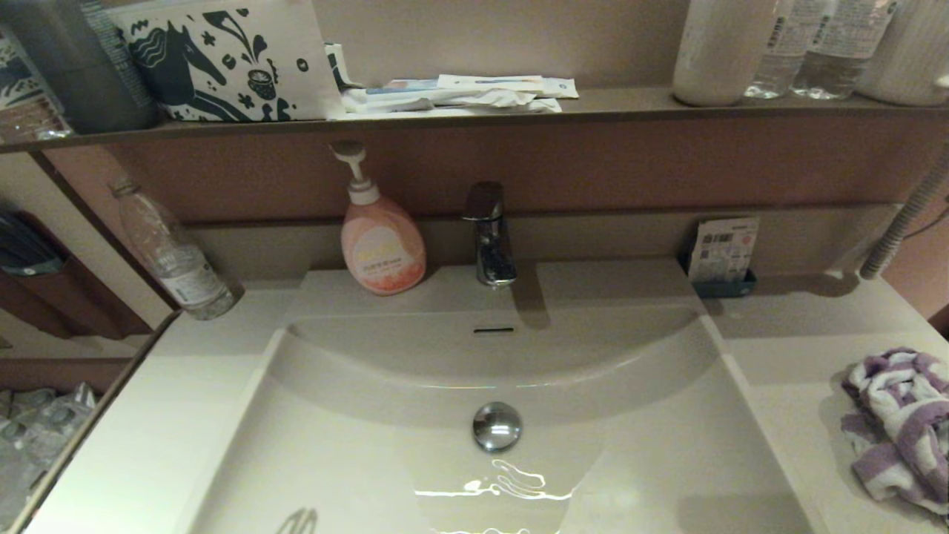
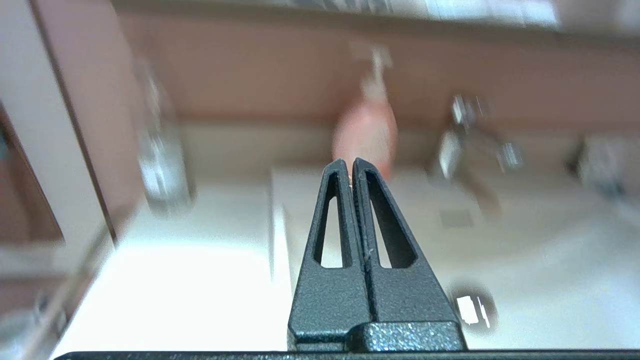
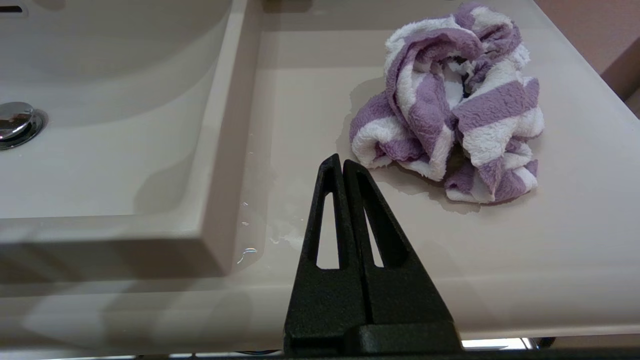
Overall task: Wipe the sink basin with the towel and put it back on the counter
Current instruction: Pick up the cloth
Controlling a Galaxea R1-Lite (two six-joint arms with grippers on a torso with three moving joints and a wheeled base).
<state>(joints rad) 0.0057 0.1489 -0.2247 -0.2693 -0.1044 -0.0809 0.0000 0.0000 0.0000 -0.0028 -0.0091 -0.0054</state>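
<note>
The purple-and-white striped towel [image 1: 901, 426] lies crumpled on the cream-white counter [image 1: 801, 348] to the right of the sink basin [image 1: 371, 460], near the right edge of the head view. The basin shows its chrome drain plug [image 1: 497, 426] and slot overflow [image 1: 493, 330]. Neither arm appears in the head view. In the right wrist view my right gripper [image 3: 339, 161] is shut and empty, hovering near the counter's front edge just short of the towel [image 3: 450, 105]. In the left wrist view my left gripper [image 2: 349, 164] is shut and empty, above the left counter [image 2: 175, 280].
A pink soap pump bottle [image 1: 379, 237] and a chrome tap [image 1: 489, 233] stand behind the basin. A clear water bottle [image 1: 174, 256] stands at back left, a small card holder [image 1: 723, 256] at back right. The dark shelf [image 1: 474, 119] above carries bottles and packets. Water droplets [image 3: 250, 245] lie beside the basin rim.
</note>
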